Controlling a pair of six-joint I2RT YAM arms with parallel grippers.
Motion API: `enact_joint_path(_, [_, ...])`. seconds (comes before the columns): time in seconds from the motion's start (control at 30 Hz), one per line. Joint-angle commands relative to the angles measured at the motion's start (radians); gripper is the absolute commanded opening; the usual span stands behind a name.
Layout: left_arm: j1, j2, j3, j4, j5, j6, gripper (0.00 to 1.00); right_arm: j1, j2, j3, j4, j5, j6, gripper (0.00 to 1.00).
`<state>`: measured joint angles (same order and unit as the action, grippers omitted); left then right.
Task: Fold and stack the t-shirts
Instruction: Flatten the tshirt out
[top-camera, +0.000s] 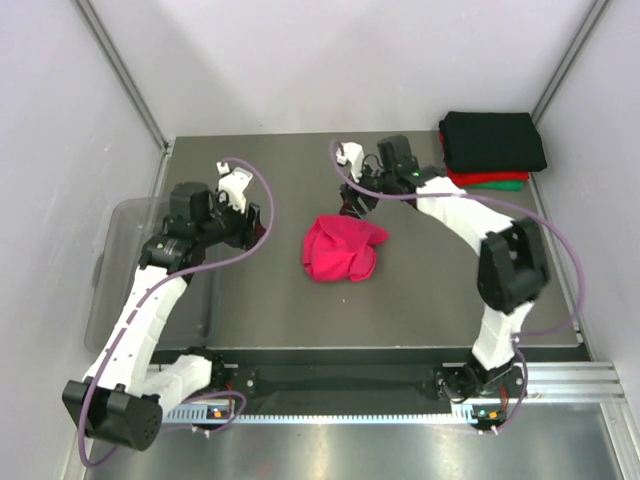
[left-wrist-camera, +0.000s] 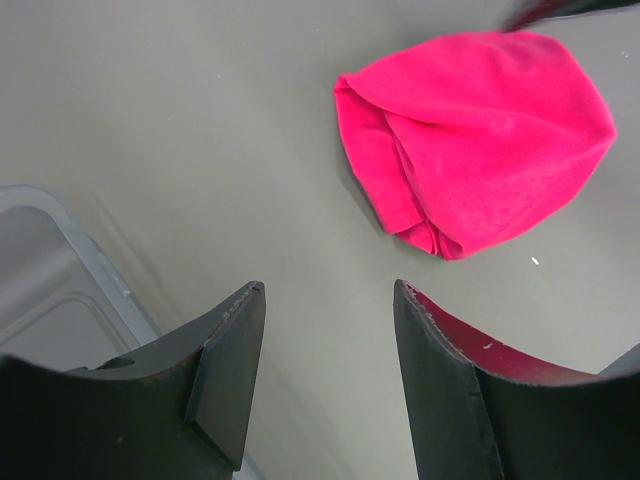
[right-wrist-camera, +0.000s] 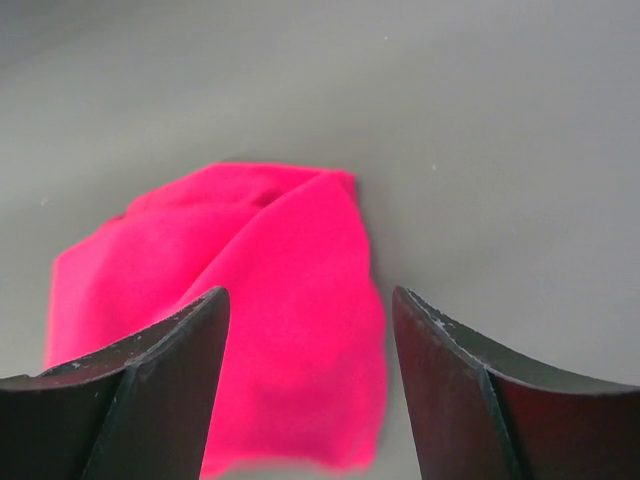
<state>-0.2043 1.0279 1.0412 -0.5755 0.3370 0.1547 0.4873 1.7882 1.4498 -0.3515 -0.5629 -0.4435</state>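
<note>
I am holding both of my grippers released, with nothing between the fingers of either one. The pink t-shirt is lying bunched in a loose, rounded heap near the middle of the grey table, with folds and creases running across it. It is not lying flat. My right gripper is hanging just beside the shirt's far edge. In the right wrist view its two dark fingers are standing apart, and the pink cloth is filling the space below and between them. I cannot tell whether the tips are touching the cloth. My left gripper is hovering over bare table to the left of the shirt, well apart from it. In the left wrist view its fingers are spread too, and the heap is sitting up ahead of them, to the right. In the far right corner of the table three folded shirts are sitting in a stack: a black shirt on top, a red shirt under it, and a green shirt showing at the bottom edge. A clear plastic bin is standing on the table's left side, under my left arm, and its rim is showing just beside my left fingers.
</note>
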Motion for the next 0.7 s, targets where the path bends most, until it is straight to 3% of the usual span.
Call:
enact_joint_path(0.0, [0.013, -0.042, -0.018, 0.023, 0.028, -0.004, 0.59, 0.002, 0.204, 0.165, -0.217, -0.064, -0.001, 0.66])
enact_joint_path(0.13, [0.014, -0.052, -0.035, 0.022, 0.010, 0.005, 0.59, 0.020, 0.330, 0.319, -0.443, -0.065, -0.093, 0.67])
enact_joint_path(0.37, [0.020, -0.072, -0.070, 0.039, 0.026, -0.007, 0.60, 0.034, 0.401, 0.363, -0.535, 0.012, -0.123, 0.67])
enact_joint_path(0.43, [0.023, -0.074, -0.072, 0.039, 0.025, -0.007, 0.60, 0.036, 0.424, 0.394, -0.576, 0.011, -0.144, 0.54])
enact_joint_path(0.47, [0.025, -0.075, -0.072, 0.039, 0.027, -0.009, 0.60, 0.037, 0.430, 0.403, -0.602, 0.011, -0.149, 0.34])
enact_joint_path(0.57, [0.028, -0.078, -0.073, 0.042, 0.027, -0.009, 0.60, 0.034, 0.392, 0.396, -0.598, 0.024, -0.156, 0.04])
enact_joint_path(0.67, [0.034, -0.081, -0.070, 0.051, 0.027, -0.007, 0.60, 0.037, 0.245, 0.330, -0.522, 0.061, -0.149, 0.00])
